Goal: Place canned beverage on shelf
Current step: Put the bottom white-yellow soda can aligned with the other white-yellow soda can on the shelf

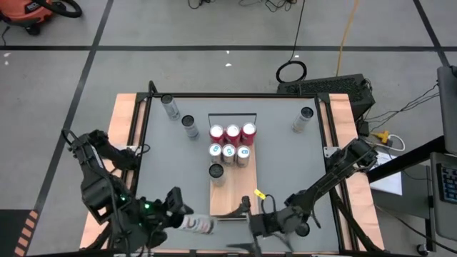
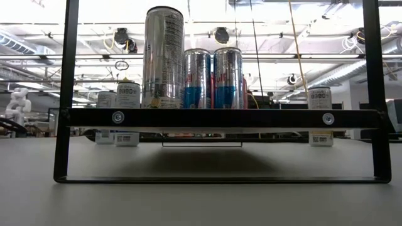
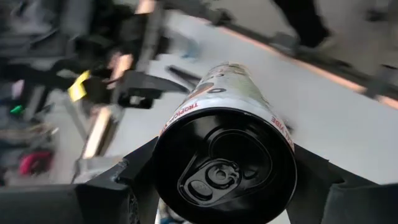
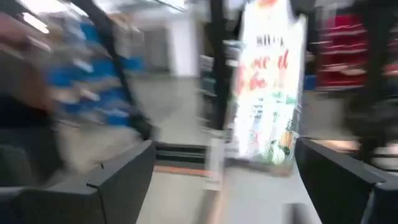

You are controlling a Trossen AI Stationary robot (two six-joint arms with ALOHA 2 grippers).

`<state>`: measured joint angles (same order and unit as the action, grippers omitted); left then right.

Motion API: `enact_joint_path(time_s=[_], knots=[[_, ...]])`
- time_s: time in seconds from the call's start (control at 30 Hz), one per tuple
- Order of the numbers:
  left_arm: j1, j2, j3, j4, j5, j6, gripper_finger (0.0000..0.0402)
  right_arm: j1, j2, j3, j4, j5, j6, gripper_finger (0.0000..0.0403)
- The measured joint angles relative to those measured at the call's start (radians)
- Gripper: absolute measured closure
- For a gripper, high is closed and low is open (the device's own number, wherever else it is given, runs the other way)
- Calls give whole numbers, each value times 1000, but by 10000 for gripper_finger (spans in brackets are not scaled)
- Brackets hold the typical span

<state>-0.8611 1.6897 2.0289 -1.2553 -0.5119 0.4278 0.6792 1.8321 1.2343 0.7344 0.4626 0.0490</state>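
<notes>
A white can with a tropical print is off the table at its near edge, just left of the shelf's near end, with my left gripper shut on it. The left wrist view looks at its lid with the pull tab. My right gripper stands open just right of the can. Its wrist view shows the can ahead of its spread fingers, blurred. The shelf, a light-wood board on a black frame, carries several cans, red and silver-blue, on their bases. My left gripper pinches the can between its two fingers, on opposite sides of the wall near the lid end. The can lies along the fingers, lid toward the wrist and base pointing away. It is lifted clear of the table, tilted about halfway between level and upright, base end lower.
Three loose cans stand on the grey table: two at the far left and one at the far right. A tall can stands nearest the shelf's front. Bare board lies on the shelf's near half.
</notes>
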Motion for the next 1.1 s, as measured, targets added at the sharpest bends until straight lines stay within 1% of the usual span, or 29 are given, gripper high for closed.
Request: enact_joint_path(time_s=[0.1, 0.17, 0.3, 0.4, 0.5, 0.63, 0.77, 0.87, 1.0, 1.1], knots=[[28, 0, 0, 14, -47, -50, 160, 10, 25, 106, -147, 205, -115, 40], [46, 0, 0, 11, -66, -125, 160, 20, 45, 165, -216, 327, -182, 34], [85, 0, 0, 19, -88, -327, 159, 23, 82, 236, -278, 453, -264, 33], [119, 0, 0, 34, -87, -510, 148, 17, 98, 246, -282, 543, -311, 34], [147, 0, 0, 42, -89, -641, 143, 5, 108, 246, -282, 636, -374, 34], [166, 0, -18, 47, -56, -665, 140, -10, 112, 246, -287, 659, -423, 35], [180, 2, -32, 43, -35, -744, 139, -18, 112, 246, -282, 664, -445, 48], [194, 1, -39, 45, -23, -788, 138, -27, 112, 246, -278, 663, -462, 77], [196, 2, -40, 54, -29, -788, 138, -43, 112, 246, -289, 653, -455, 125], [196, 2, -40, 68, -31, -790, 137, -52, 111, 246, -304, 632, -446, 153]])
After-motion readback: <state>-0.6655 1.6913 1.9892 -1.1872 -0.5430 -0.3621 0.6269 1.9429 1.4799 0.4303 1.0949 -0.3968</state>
